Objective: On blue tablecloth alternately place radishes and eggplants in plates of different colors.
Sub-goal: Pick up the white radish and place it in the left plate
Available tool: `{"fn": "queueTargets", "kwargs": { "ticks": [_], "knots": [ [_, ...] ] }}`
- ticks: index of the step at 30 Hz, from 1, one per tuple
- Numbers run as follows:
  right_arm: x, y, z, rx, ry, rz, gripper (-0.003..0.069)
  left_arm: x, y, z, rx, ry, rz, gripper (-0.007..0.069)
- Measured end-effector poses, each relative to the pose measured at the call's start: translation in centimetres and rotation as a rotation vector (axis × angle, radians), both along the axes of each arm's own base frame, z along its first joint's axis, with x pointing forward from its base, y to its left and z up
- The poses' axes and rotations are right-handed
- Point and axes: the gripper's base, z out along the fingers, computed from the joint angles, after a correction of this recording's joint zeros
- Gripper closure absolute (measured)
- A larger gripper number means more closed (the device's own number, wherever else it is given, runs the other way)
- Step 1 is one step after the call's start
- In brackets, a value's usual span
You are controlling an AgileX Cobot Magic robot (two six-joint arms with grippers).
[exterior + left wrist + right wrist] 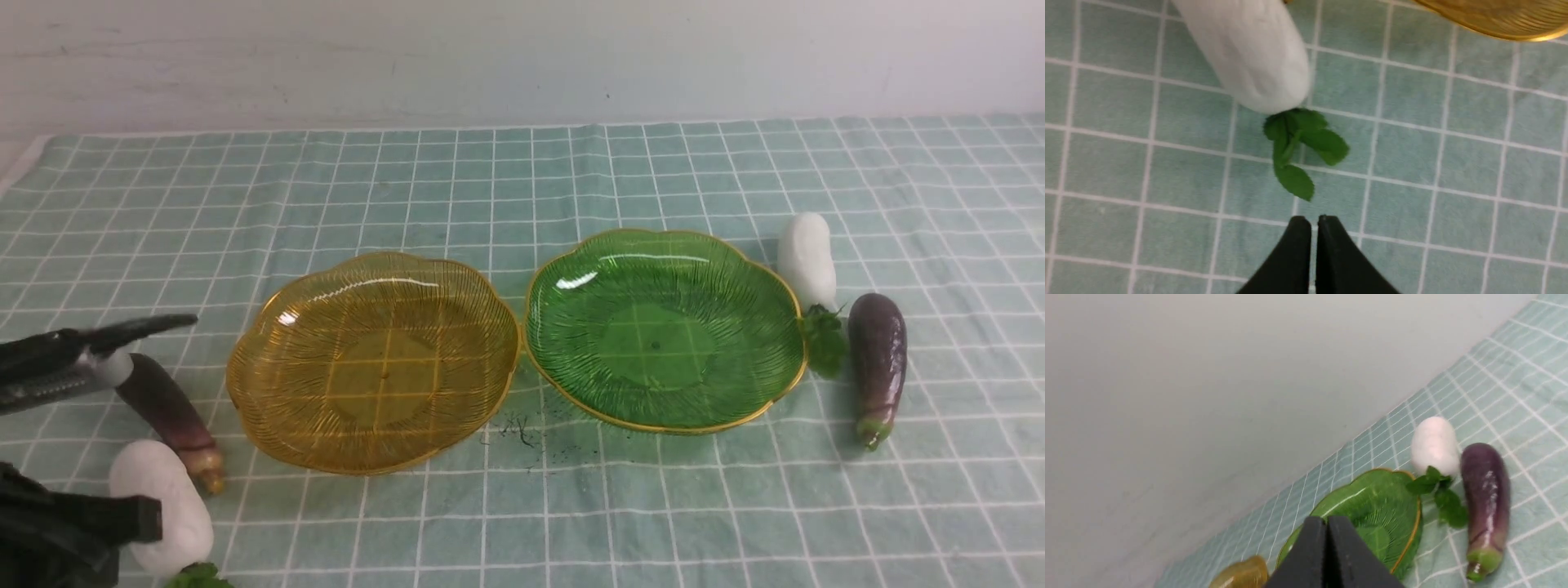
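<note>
On the blue tablecloth (522, 180) an amber plate (375, 363) and a green plate (665, 327) stand side by side, both empty. One radish (807, 260) and one eggplant (878, 359) lie right of the green plate. The other eggplant (167, 408) and radish (163, 502) lie left of the amber plate, partly covered by black parts of my left arm (73, 523). My left gripper (1314, 218) is shut and empty, above the cloth just short of this radish's leaves (1298, 143). My right gripper (1326, 518) is shut and empty, out of the front view.
A pale wall (522, 49) runs behind the cloth. Dark specks (522, 429) lie on the cloth in front of the gap between the plates. The cloth's left edge (24, 155) shows at the far left.
</note>
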Motion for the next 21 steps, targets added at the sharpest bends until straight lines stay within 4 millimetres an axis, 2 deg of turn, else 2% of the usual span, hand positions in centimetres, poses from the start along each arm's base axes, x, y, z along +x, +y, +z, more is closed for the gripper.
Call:
{"fn": "queueTargets", "kwargs": {
  "ticks": [1,4,7,9,10,12,14,18,19,20,21],
  "knots": [
    [0.0,0.2,0.6,-0.038,0.014,0.024,0.0673,0.5,0.3,0.1,-0.003,0.010,0.019,0.0613],
    [0.4,0.7,4.2,-0.161,0.035,0.084,0.0673,2.6,1.1,-0.5,-0.037,0.055,0.059,0.0610],
    [1.9,1.3,8.0,-0.296,0.113,0.168,0.0673,4.3,1.2,-1.7,-0.063,0.083,0.040,0.0607],
    [2.8,1.7,9.3,-0.360,0.175,0.235,0.0673,5.1,1.2,-2.5,-0.065,0.095,0.020,0.0595],
    [3.1,1.7,9.4,-0.366,0.189,0.243,0.0673,5.3,1.2,-2.6,-0.065,0.093,0.019,0.0590],
    [4.4,2.1,10.6,-0.438,0.232,0.307,0.0673,6.2,1.3,-3.6,-0.054,0.096,0.012,0.0534],
    [4.9,2.2,10.7,-0.463,0.247,0.331,0.0673,6.6,1.4,-3.9,-0.051,0.092,0.013,0.0494],
    [5.9,2.5,10.4,-0.476,0.270,0.380,0.0673,7.9,1.6,-5.1,-0.042,0.068,0.029,0.0274],
    [5.9,2.5,10.4,-0.475,0.270,0.381,0.0673,8.0,1.6,-5.2,-0.043,0.071,0.029,0.0263],
    [5.9,2.5,10.3,-0.473,0.272,0.385,0.0673,8.5,1.7,-5.9,-0.044,0.074,0.046,0.0176],
    [5.9,2.5,10.3,-0.473,0.273,0.387,0.0673,8.7,1.7,-6.2,-0.046,0.078,0.057,0.0135]
  ]
}}
